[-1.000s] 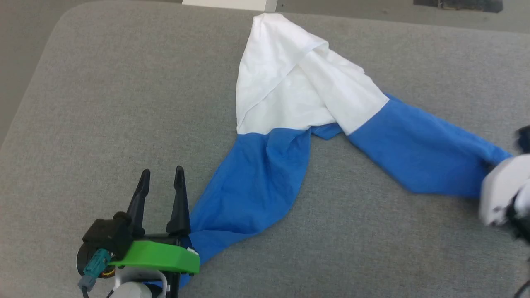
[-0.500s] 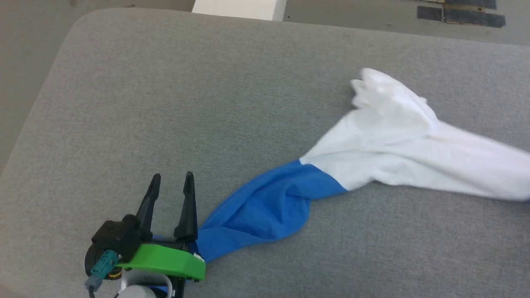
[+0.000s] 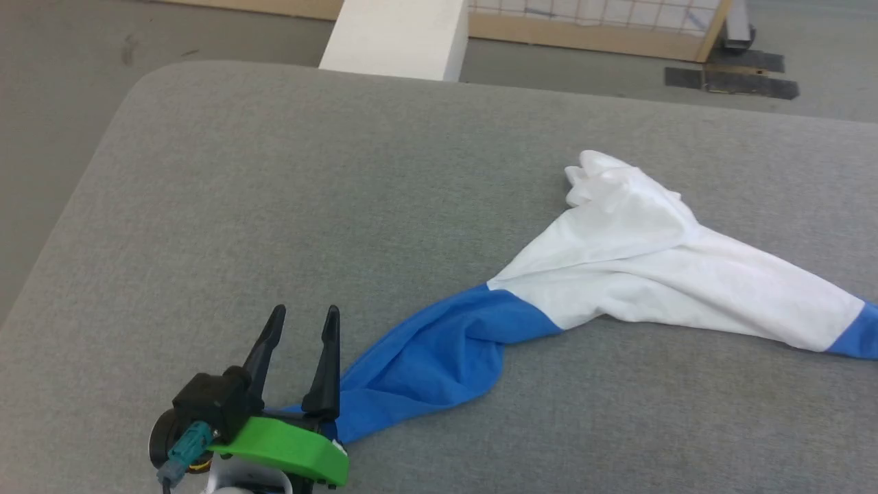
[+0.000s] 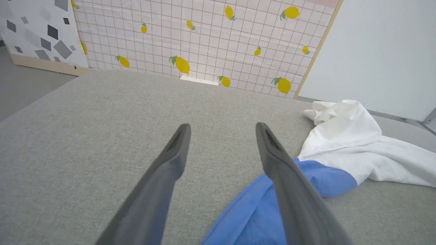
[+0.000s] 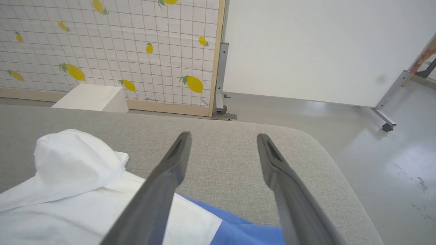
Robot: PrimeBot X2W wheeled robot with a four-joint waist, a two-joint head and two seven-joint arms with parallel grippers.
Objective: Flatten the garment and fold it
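The garment (image 3: 617, 274), a raglan shirt with a white body and blue sleeves, lay bunched and unfolded on the right half of the grey fabric-covered desk (image 3: 274, 171). Its white body was gathered into a wrinkled ridge that ran from a crumpled peak at the far end down toward the right edge of the head view. One blue sleeve (image 3: 425, 357) extended from the white body toward the near left, and its end reached the base of the left gripper (image 3: 305, 314). A small part of the other blue sleeve (image 3: 857, 333) was visible at the right edge of the head view. The left gripper hovered well above the near left of the desk with its two dark fingers spread wide and pointing to the far side. Nothing lay between them, and the blue sleeve lay just beside the right-hand finger. In the right wrist view, the right gripper (image 5: 223, 136) stood with its fingers fully spread and empty, above the junction of white body and blue sleeve near the right end of the desk. Beyond the far edge stood a white block (image 3: 398, 34), a lemon-print grid panel (image 5: 119, 51) and a plain white panel (image 5: 306, 44) on a wheeled frame. Dark tape patches (image 3: 730, 81) marked the grey floor (image 5: 391, 163).
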